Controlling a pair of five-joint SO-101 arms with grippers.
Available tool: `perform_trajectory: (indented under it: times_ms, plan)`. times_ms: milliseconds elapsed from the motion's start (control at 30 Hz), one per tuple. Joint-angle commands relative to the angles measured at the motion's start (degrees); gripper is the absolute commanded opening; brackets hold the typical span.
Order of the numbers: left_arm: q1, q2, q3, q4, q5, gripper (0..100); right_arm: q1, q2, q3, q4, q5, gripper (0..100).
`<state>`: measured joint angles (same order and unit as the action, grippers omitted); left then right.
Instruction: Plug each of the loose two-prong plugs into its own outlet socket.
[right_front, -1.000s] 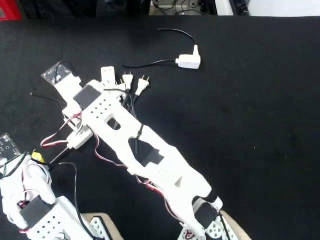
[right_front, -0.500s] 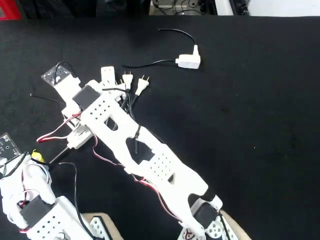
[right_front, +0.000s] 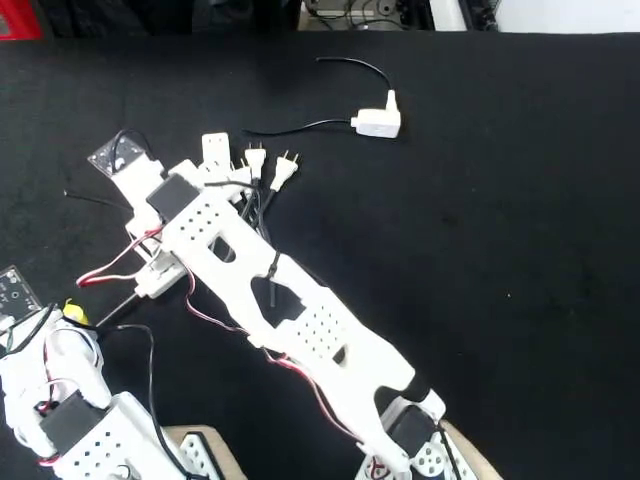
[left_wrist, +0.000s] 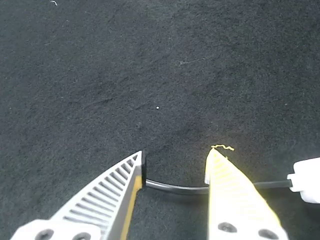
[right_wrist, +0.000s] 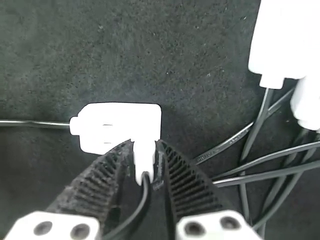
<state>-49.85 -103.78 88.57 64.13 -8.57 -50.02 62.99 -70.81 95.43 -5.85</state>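
My right gripper (right_wrist: 145, 146) is shut on a white two-prong plug (right_wrist: 145, 159), with its black cord running back between the fingers. The plug's front end meets a white outlet socket (right_wrist: 120, 126) lying on the black cloth. I cannot tell whether the prongs are inside it. In the high view that socket (right_front: 214, 148) lies just past the right arm's wrist (right_front: 182, 196). Two loose white plugs (right_front: 255, 158) (right_front: 287, 167) lie across the arm from it. A second white socket (right_front: 378, 122) sits farther back. My left gripper (left_wrist: 175, 156) is open just above the cloth, with a thin black cable (left_wrist: 175, 188) between its fingers.
Several black cords (right_wrist: 260, 165) fan out beside the held plug. The right arm (right_front: 300, 300) stretches diagonally across the black table (right_front: 500, 250). The left arm (right_front: 70, 410) stays at the near left corner. A white connector (left_wrist: 306, 181) shows beside the left gripper.
The right arm has sagged a little and its wrist has shifted slightly toward the near side. The plug stays gripped. The loose plugs and the far socket have not moved.
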Motion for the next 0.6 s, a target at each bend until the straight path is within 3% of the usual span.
perform_trajectory:
  times_ms: [0,567]
  plan:
    - [0.0,-0.4,0.0,-1.3,-0.4,21,-0.6,2.9,-1.5,-0.3,-0.6,1.1]
    - [-0.2,-0.4,0.0,-1.3,-0.4,21,-0.4,3.6,-3.6,5.7,-0.4,1.1]
